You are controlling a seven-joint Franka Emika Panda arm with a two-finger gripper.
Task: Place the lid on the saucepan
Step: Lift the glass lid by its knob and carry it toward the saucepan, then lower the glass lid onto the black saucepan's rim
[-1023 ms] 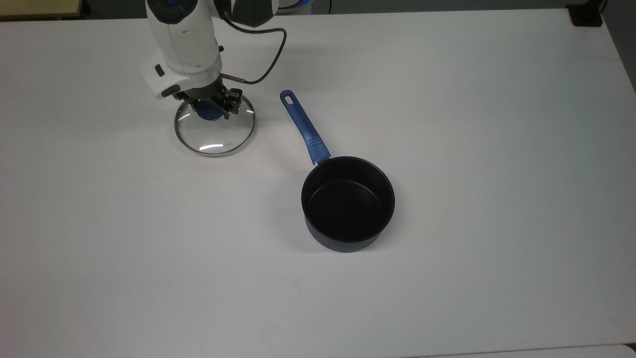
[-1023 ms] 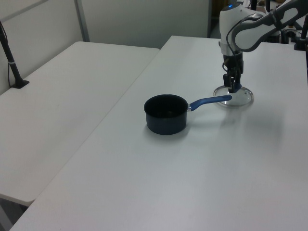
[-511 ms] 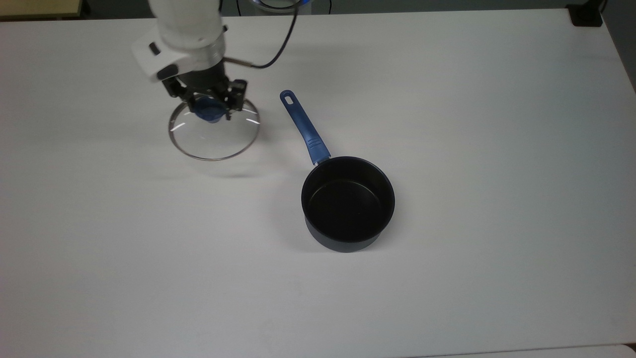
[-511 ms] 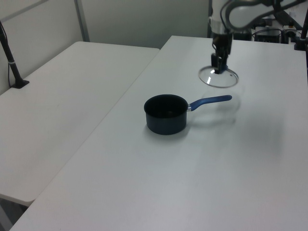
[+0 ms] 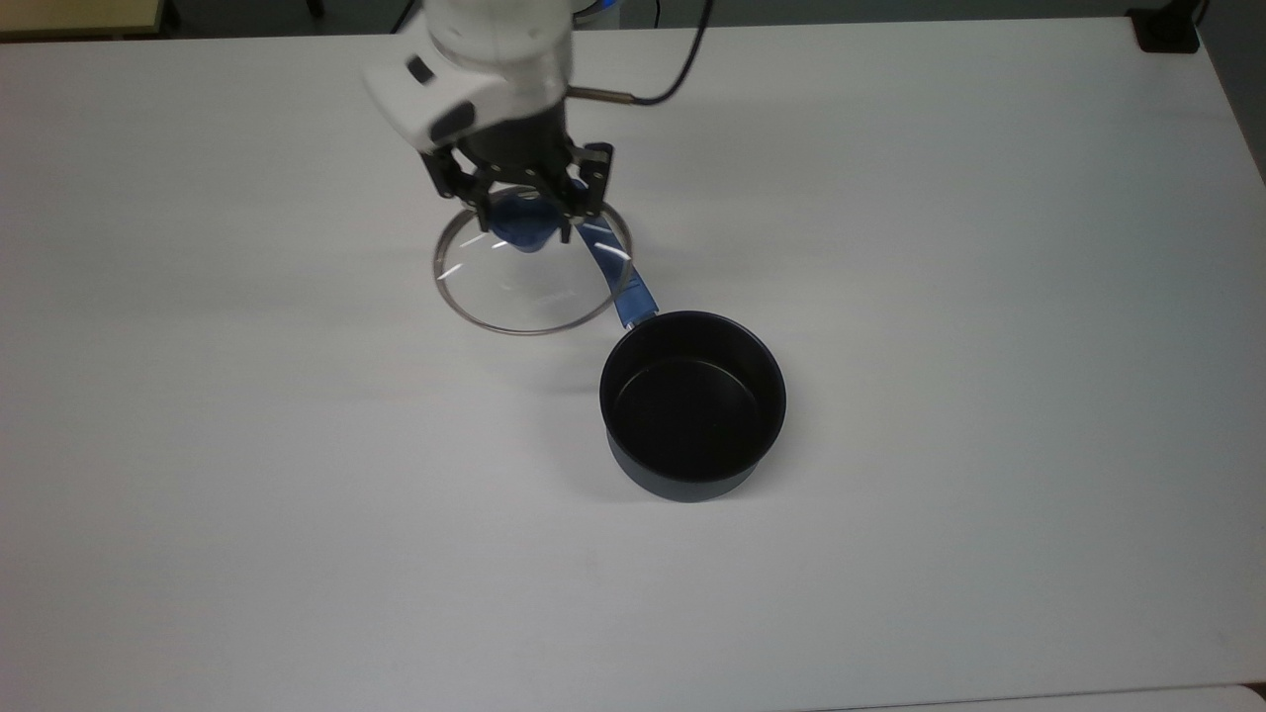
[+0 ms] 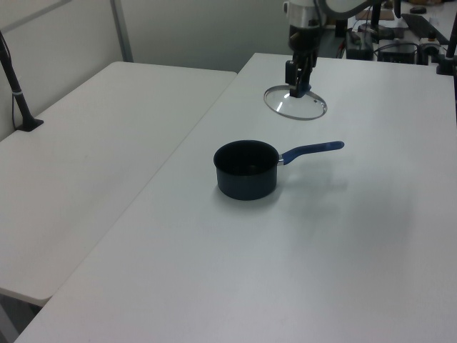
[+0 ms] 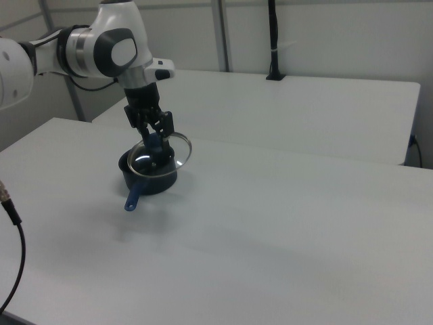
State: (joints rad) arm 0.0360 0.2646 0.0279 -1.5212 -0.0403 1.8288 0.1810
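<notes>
The lid point(image 5: 534, 287) point(image 6: 295, 105) point(image 7: 162, 157), a clear glass disc with a metal rim, hangs in the air from its blue knob point(image 5: 524, 225). My gripper point(image 5: 526, 220) point(image 6: 298, 80) point(image 7: 152, 135) is shut on that knob. In the top view the lid overlaps the far end of the saucepan's blue handle point(image 5: 633, 295). The saucepan point(image 5: 692, 400) point(image 6: 246, 168) point(image 7: 154, 183) stands upright on the white table, black inside and with nothing in it. In the left view the lid floats above and behind the handle point(image 6: 314, 148).
The white table point(image 5: 940, 297) stretches wide around the saucepan. A second white table point(image 6: 93, 150) stands beside it across a narrow gap. A black cable point(image 5: 682, 69) trails from the wrist. A black pole point(image 7: 272, 40) stands on the far table.
The lid went from resting on the table to hanging in the air. My gripper has carried it toward the top view's right, over the saucepan's handle. The saucepan has not moved.
</notes>
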